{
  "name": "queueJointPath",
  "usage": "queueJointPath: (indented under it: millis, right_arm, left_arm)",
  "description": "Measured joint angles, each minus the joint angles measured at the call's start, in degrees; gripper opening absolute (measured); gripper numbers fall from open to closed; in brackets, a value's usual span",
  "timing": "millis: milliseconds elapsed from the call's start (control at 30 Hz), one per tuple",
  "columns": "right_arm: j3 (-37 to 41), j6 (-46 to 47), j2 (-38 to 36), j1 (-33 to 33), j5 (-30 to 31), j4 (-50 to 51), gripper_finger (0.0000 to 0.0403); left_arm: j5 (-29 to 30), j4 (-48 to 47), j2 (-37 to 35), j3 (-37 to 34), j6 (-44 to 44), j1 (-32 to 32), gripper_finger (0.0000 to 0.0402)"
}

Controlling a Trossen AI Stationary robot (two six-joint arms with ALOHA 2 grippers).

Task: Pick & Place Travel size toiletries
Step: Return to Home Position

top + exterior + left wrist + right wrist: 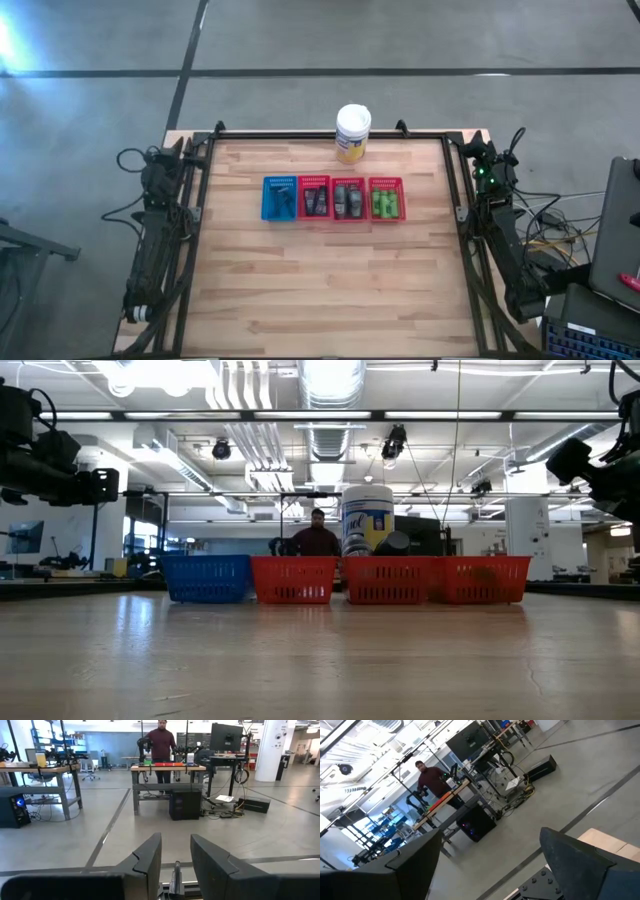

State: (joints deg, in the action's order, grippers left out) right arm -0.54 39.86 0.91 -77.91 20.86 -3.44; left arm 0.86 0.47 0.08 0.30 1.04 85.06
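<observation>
high view: the yellow canister [353,133] stands at the far rim of the table [320,290]. just in front of it, a row of four baskets holds the travel size toiletries [314,203]: dark tubes [349,200] straight before the canister, green bottles [386,206] in the end red basket [386,181] toward the right arm, more in the blue basket [279,180] toward the left arm. both arms sit folded, well apart from the canister.
low view: the canister rises behind the baskets, a person [317,538] beyond it.
left wrist view: left gripper [175,840] empty, fingers a narrow gap apart.
right wrist view: right gripper [491,834] empty, fingers spread wide.
</observation>
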Motion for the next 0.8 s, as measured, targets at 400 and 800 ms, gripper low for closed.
queueJointPath:
  millis: [400, 800]
  right_arm:
    - [-0.1, 0.0, -0.9, -0.2, 0.0, -0.1, 0.0358]
    - [0.0, -14.7, -0.9, -6.8, -3.0, -2.7, 0.0328]
  left_arm:
    - [0.0, 0.0, 0.0, 0.1, 0.0, 0.0, 0.0110]
    - [0.1, 0.5, 0.1, 0.3, 0.0, -0.1, 0.0110]
